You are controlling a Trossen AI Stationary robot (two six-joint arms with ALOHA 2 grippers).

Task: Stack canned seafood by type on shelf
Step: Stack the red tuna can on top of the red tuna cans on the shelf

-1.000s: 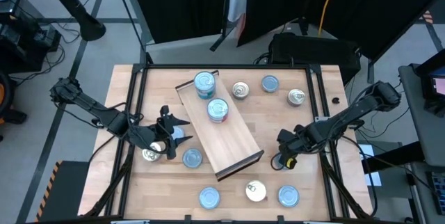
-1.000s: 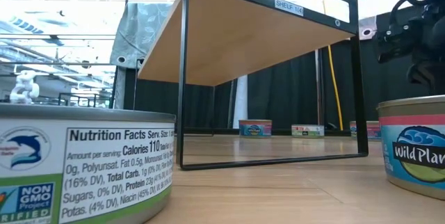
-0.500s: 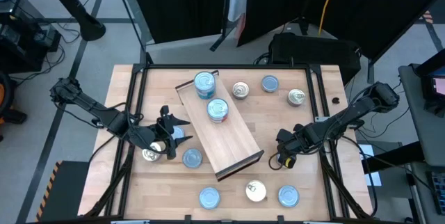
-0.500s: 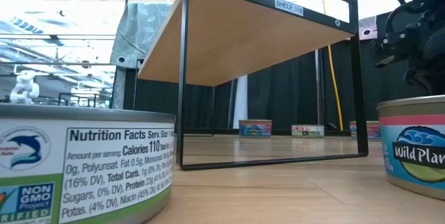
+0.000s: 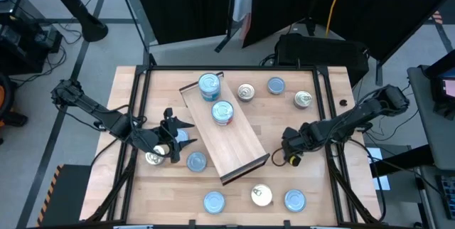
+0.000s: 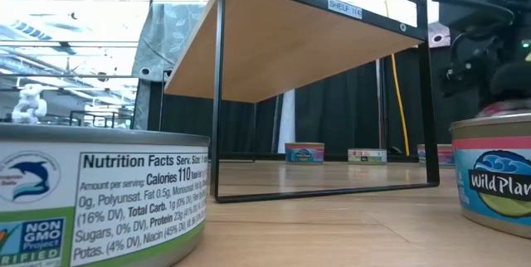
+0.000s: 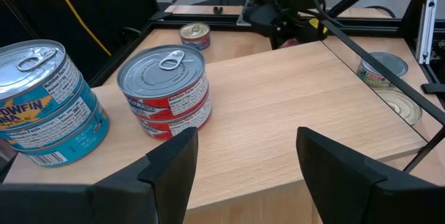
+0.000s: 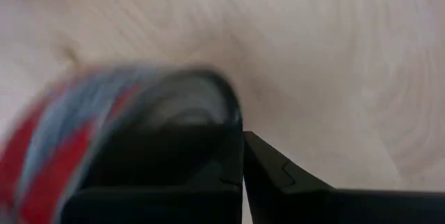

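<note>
Black curtains [image 5: 192, 5], grey floor [image 5: 43, 115]

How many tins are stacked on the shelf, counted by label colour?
Teal-label tins: 2
Red-label tins: 2
Total on the shelf: 4

Shelf frame [image 6: 345, 6] reads "SHELF 1/4"; near tin [image 6: 99, 196] "Nutrition Facts", "NON GMO"; right tin [image 6: 494, 180] "Wild Plan"

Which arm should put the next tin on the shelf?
Right. The right gripper already has a red-labelled tin between its jaws, just beside the shelf. The left gripper waits open and empty at the shelf's other side.
</note>
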